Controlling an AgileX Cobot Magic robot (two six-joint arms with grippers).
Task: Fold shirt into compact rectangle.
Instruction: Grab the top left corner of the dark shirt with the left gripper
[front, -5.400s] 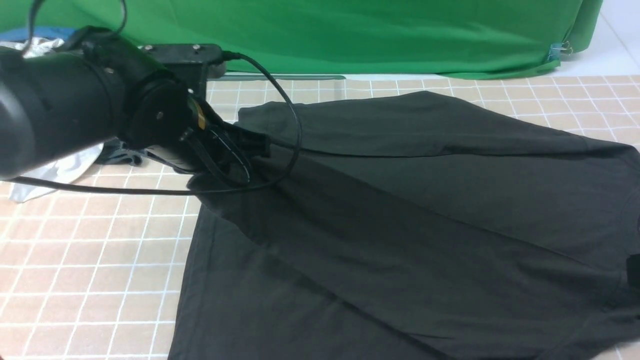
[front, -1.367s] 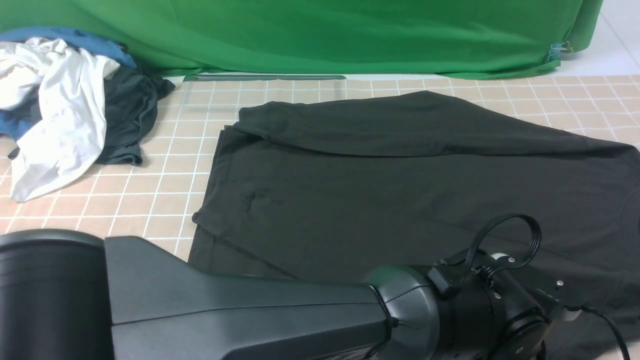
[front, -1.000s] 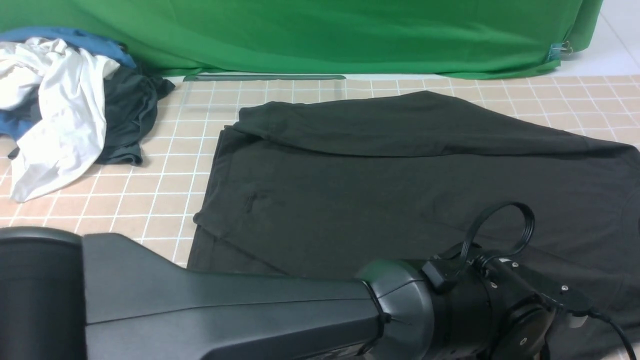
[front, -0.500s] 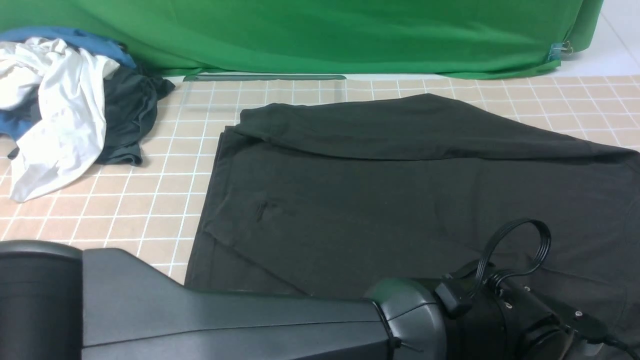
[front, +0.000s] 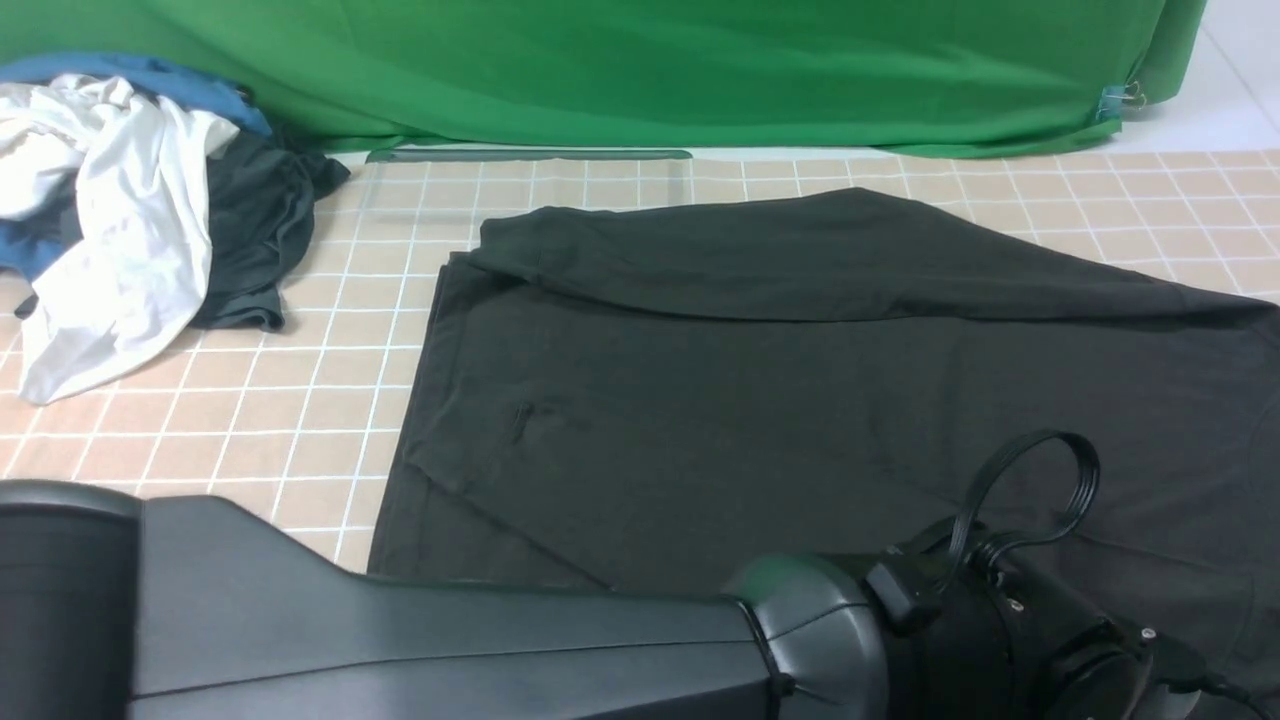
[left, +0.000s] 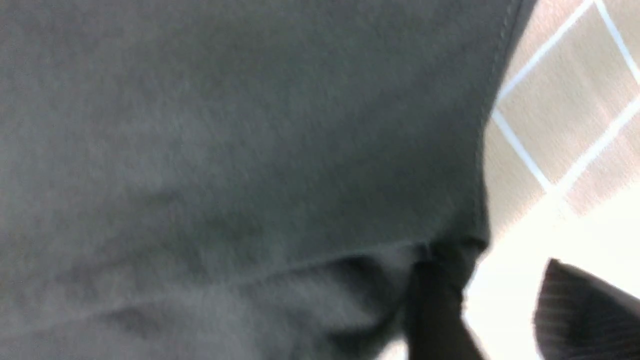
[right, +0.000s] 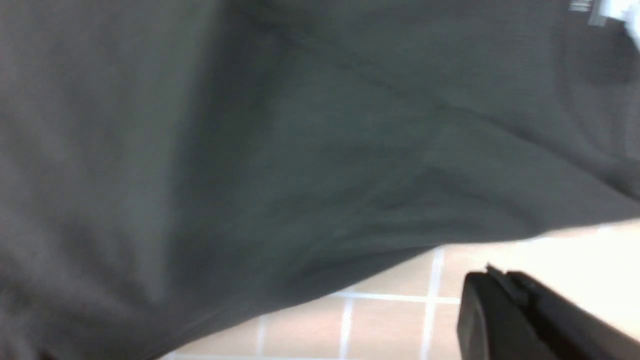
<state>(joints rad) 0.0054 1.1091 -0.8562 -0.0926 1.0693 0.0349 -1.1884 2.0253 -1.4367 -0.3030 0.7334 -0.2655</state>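
The black shirt lies spread over the checked table, its far edge folded over toward me. My left arm reaches across the near edge to the shirt's near right part; its gripper is hidden below the frame there. In the left wrist view the left gripper stands open, one finger at the shirt's corner, the other clear of it. In the right wrist view the right gripper is shut and empty over bare table, just off the shirt's hem.
A heap of clothes sits at the far left: a white garment, a blue one and a dark grey one. A green backdrop closes the back. Checked tabletop shows left of the shirt.
My left arm carried the shirt's left corner across to the near right, then its gripper opened and let go. It has shifted slightly left in the last half second.
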